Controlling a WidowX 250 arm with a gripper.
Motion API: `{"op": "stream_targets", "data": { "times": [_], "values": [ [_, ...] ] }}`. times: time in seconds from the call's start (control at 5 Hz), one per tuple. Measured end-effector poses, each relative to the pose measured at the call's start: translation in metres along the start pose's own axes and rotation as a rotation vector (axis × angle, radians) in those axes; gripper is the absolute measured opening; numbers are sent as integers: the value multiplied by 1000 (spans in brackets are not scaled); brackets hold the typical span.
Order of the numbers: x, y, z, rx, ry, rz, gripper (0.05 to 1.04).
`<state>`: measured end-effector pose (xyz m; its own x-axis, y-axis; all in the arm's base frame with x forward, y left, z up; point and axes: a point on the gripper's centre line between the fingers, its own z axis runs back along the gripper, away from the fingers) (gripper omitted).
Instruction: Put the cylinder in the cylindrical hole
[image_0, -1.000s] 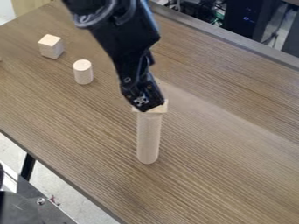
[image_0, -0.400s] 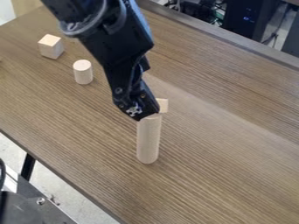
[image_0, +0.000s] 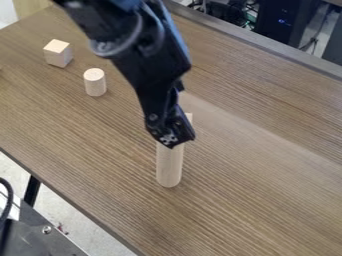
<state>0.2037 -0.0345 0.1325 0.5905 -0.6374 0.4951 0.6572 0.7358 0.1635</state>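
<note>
Lower in view and farther right than in the earlier frame, across the upper part of the tall cylinder (image_0: 169, 167), upright on the table (image_0: 254, 200), with the black gripper (image_0: 174, 141); cannot tell whether spread, pressed together or pinching anything. Probably light and stiff, not fragile, but round enough to roll or slip, so best taken squarely across opposite sides near the top. Toward the upper left, see the short cylinder (image_0: 95, 82) near the cube (image_0: 58, 53).

Black robot arm (image_0: 148, 62), slanting down from top edge, hand (image_0: 172, 142) pointing downward
</note>
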Motion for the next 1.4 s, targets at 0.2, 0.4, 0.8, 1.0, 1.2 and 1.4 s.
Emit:
{"op": "stream_targets", "data": {
  "times": [0.2,0.4,0.8,1.0,1.2,1.4],
  "values": [
    [1,3,-6,1,2,10,1001],
    [1,3,-10,-8,3,18,1001],
    [-2,3,-10,-24,6,33,1001],
    [1,2,-3,-15,-14,18,969],
    [-2,-3,-3,-15,-35,6,695],
    [-3,-2,-3,-9,-36,0,391]
  ]
}}
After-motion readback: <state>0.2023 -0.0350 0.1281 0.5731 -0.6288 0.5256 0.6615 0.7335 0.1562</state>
